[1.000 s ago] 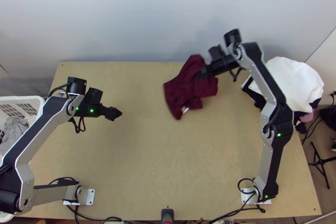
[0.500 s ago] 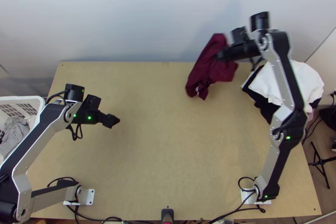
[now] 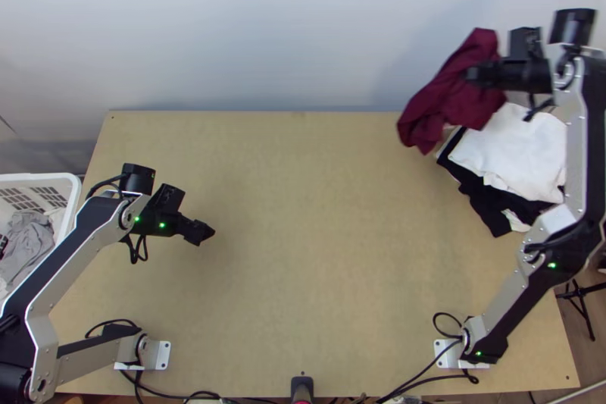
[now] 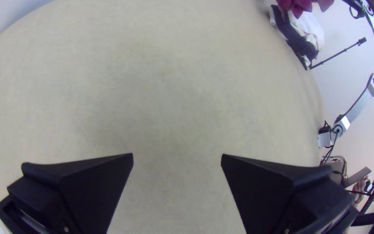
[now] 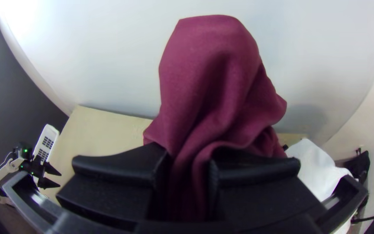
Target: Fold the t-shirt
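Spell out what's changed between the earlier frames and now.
Right claw carried the shirt from around the middle of the table's far half to the far right, up by the pile. Left claw shifted slightly toward the near edge, nothing in it. No new grab or release: shirt was in the right claw throughout. Basket stayed put.

White fabric (image 3: 519, 158) lies on black fabric (image 3: 487, 205), at the right of the light wooden table (image 3: 303, 252); at its left is a white plastic basket (image 3: 45, 177).
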`<state>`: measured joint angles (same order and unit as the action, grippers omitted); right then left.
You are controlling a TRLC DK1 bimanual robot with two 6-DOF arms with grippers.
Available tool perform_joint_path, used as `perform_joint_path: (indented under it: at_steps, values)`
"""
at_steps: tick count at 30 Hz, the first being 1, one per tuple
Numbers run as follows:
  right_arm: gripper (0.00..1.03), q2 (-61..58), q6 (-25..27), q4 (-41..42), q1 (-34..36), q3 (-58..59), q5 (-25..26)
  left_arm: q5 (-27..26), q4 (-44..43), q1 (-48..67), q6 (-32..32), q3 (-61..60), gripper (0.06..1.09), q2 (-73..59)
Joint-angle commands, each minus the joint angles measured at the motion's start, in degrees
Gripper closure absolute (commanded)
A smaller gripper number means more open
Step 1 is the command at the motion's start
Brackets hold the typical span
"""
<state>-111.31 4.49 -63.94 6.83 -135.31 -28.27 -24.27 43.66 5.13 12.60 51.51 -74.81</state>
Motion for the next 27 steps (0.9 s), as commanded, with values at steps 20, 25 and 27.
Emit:
perform_joint_path:
  at_steps: [20,25,27]
  values:
    - [1.00,2.7,5.7,-2.0,28.3,11.7,-1.0,-0.2,-2.4,0.5,5.6,1.9,0.10,-9.0]
    - [1.00,0.7,10.8,-4.4,34.3,18.5,-1.1,-0.2,-2.4,0.5,5.5,1.4,0.10,-9.0]
    - [1.00,0.5,13.4,-5.8,35.9,21.7,-1.1,-0.2,-2.4,0.7,5.5,1.3,0.10,-9.0]
